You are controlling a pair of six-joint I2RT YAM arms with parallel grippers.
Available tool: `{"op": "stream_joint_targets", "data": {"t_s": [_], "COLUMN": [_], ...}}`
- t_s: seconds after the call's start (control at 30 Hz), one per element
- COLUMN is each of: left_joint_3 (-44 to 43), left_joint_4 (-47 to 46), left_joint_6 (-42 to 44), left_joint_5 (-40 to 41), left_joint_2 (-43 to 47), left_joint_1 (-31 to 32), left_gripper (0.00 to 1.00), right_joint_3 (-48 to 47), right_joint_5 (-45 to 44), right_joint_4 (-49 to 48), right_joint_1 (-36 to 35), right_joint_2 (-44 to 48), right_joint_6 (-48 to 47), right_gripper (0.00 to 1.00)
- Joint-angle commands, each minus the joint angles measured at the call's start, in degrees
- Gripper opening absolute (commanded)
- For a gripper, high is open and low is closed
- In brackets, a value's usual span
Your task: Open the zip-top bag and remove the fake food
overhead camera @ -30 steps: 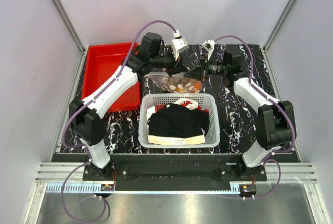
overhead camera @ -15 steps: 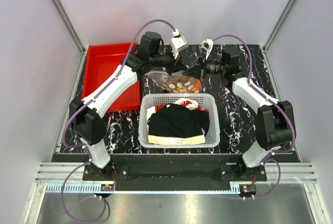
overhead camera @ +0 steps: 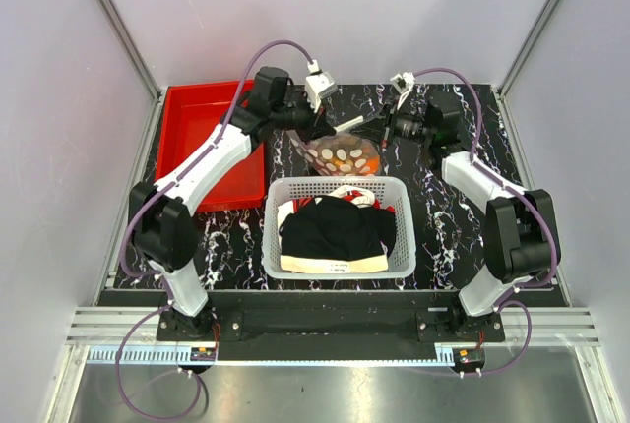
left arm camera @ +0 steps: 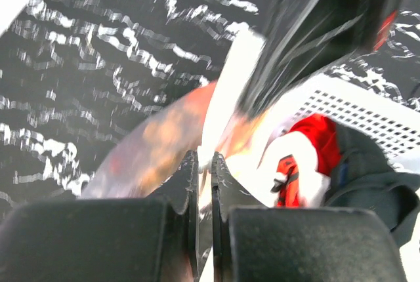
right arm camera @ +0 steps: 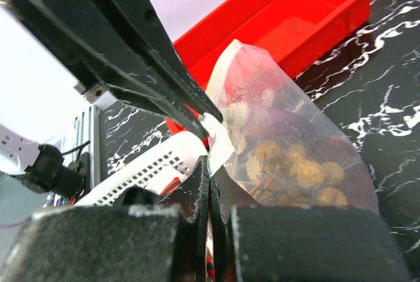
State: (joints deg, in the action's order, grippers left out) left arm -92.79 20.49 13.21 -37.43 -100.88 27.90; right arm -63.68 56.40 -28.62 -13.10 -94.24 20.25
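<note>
Red plastic bin (overhead camera: 192, 123) stands at the far left of the black marbled table (overhead camera: 443, 216). Just right of it, the left gripper (left arm camera: 204, 164) reaches in with its jaws pressed together on a thin edge of the zip-top bag (right arm camera: 295, 144) at the pale strip along its mouth. The bag sits between the two arms, just beyond the far wall of the white mesh basket (overhead camera: 274, 231) that holds black and white clothes (overhead camera: 330, 226). Through the clear film the fake food (right arm camera: 298, 170) shows as a heap of tan balls, pale discs and darker red and purple pieces sunk to the bottom. From the right, the right gripper (right arm camera: 209, 167) meets the same raised mouth, its jaws likewise closed on the plastic right beside the left fingers. The pouch looks light, soft and crinkly, and its smooth film is likely to slide out of a weak pinch. The loose pieces inside should shift and drag the belly down. The best hold is judged to be on the two opposite lips just above the zip strip, one per gripper. From there a steady pull apart would part the seal without tearing the film.
</note>
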Motion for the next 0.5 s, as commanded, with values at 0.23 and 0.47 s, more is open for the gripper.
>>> {"op": "stream_joint_targets", "data": {"t_s": [0.23, 0.47], "left_joint_3": [9.63, 14.92], "left_joint_4": [1.39, 4.82], "left_joint_6": [-6.69, -14.25], "left_joint_5": [11.49, 15.72], "left_joint_2": [8.41, 11.93], "left_joint_1": [-7.15, -10.32], "left_gripper": [0.0, 0.0], "right_joint_3": [0.4, 1.02], "right_joint_5": [-0.85, -3.4], "right_joint_4": [-6.18, -5.66], "right_joint_1": [6.42, 7.83], "right_joint_2": [3.36, 2.13], "right_joint_6": [0.23, -0.3], "right_gripper": [0.0, 0.0]}}
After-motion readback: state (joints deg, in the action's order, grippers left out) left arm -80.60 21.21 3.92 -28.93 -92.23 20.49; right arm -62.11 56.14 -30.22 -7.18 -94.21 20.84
